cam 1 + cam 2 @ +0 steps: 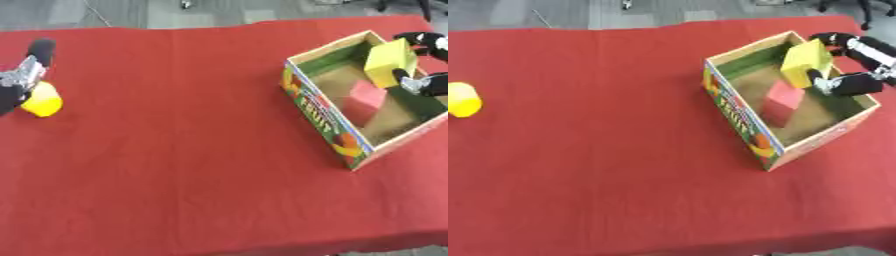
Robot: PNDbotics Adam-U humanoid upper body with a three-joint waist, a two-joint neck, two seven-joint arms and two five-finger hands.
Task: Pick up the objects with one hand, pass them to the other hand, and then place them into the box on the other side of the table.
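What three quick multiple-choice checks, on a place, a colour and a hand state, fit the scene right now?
1. Where is the pink block?
A. inside the box
B. on the red cloth
C. in the left hand

2. What colour is the block that the right hand holds?
A. blue
B. yellow
C. green

3. What is the right hand doing?
A. resting open on the table
B. pointing upward
C. curled round a block over the box

Answers: 1 A, it stands on the box floor. 2 B, its faces are yellow. 3 C, fingers wrap the block above the box.

Red tablecloth (175,150), yellow block (389,62), pink block (366,97), yellow cylinder (463,100), fruit-printed brown box (319,107)
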